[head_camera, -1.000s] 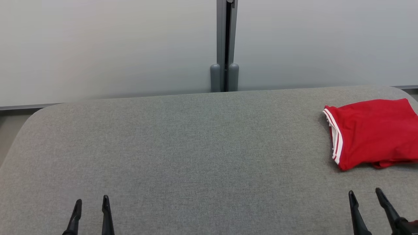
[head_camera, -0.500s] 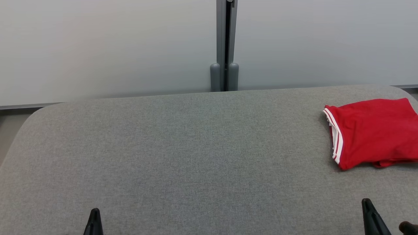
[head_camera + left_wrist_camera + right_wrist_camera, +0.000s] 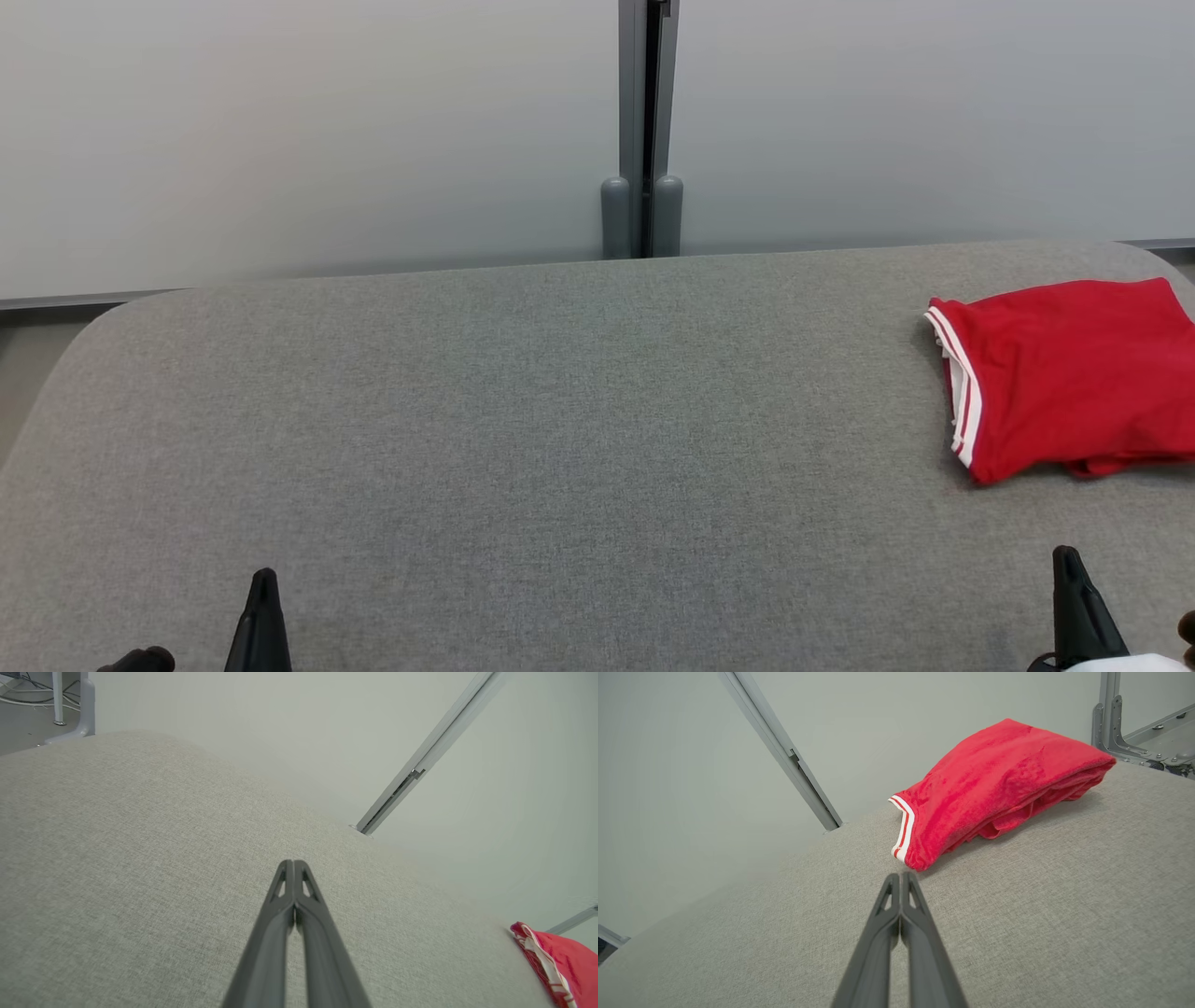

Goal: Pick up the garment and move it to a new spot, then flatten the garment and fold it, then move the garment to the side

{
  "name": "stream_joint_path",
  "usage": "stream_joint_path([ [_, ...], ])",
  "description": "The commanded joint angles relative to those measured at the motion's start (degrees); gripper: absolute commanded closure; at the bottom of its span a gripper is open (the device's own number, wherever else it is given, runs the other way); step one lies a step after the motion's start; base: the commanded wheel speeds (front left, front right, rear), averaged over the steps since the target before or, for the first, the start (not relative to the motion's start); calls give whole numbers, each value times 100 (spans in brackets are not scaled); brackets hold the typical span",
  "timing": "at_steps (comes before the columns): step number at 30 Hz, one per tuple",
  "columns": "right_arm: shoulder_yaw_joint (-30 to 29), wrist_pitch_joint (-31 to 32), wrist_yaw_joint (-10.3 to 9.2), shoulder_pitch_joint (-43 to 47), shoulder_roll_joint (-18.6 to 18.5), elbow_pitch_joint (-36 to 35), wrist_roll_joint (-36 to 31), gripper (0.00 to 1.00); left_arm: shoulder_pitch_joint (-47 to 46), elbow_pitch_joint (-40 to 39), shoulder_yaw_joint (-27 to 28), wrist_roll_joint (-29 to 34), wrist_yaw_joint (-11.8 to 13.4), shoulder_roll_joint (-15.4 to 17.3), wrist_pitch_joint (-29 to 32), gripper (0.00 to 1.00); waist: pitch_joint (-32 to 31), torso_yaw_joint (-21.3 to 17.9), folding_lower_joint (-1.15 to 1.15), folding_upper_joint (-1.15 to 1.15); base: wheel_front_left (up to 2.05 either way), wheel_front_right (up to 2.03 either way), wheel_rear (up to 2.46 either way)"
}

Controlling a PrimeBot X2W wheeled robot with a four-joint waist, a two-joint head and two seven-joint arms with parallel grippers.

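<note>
In the head view I see the gray fabric counter [image 3: 560,420] with rounded far corners, and behind it a pale wall with a gray upright post [image 3: 642,131] in the middle. The red garment [image 3: 1064,378] lies folded on the far right part of the counter, and its right side is cut by the picture edge. A white stripe trim runs along its left edge. The left gripper [image 3: 263,577] rises at the lower left and the right gripper [image 3: 1067,556] at the lower right. Each one shows as a single dark point, so the jaws are clenched, and they grasp nothing. Both are apart from the garment; the left one is well apart.

In the left wrist view, the left gripper [image 3: 293,863] points over bare counter [image 3: 140,858]. Its jaws are pressed together at the tips, with nothing between them. A small piece of the garment [image 3: 567,961] is at the lower right corner. The post [image 3: 420,760] crosses the wall diagonally. At the top left there are some cables and a gray leg [image 3: 86,704] on the floor.

In the right wrist view, the right gripper [image 3: 901,876] also has its jaws clenched and empty. Ahead of it the garment [image 3: 999,779] rests on the counter [image 3: 1064,905], its striped corner toward the jaws, near but not touching. Layers of cloth show at its folded side. A gray metal bracket [image 3: 1115,723] stands at the top right.
</note>
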Motion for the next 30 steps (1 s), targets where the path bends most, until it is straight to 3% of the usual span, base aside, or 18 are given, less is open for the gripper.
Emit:
stream_joint_path([
  [1,-11,47,1,-152,-55,-57,229,100,-195,-53,37,-208,-48,55,35,100,2,0,0,0,0,0,0],
  [30,-22,622,0,-604,-68,36,2651,100,-724,100,182,-2392,-311,81,609,100,63,1,0,0,0,0,0],
])
